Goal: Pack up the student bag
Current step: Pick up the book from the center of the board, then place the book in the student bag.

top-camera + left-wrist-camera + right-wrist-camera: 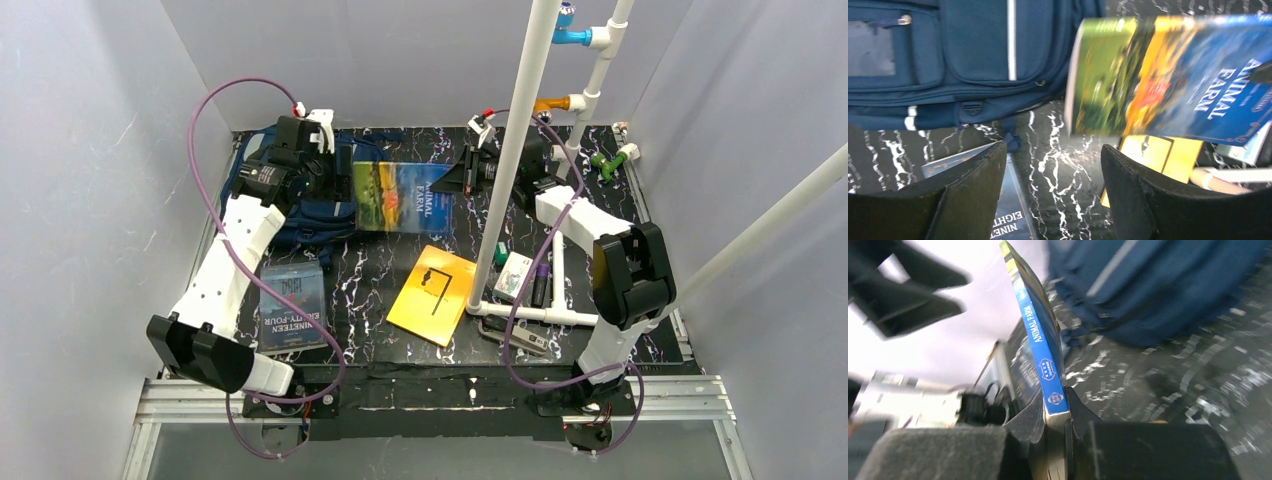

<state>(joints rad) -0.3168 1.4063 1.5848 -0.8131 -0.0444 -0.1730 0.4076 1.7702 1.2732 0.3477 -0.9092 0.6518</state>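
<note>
My right gripper (1055,412) pinched the Animal Farm book (405,197) by one edge, its long axis pointing left toward the student bag (973,50). The bag lay far-left on the table (370,285), nearer my left gripper (1053,167), which was spread and empty.

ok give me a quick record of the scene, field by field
left hand: open, empty, near the student bag
right hand: shut on the Animal Farm book, held in the air
student bag: lying on the table, held book not yet inside
loose on table: Nineteen Eighty-Four book, yellow book
</note>
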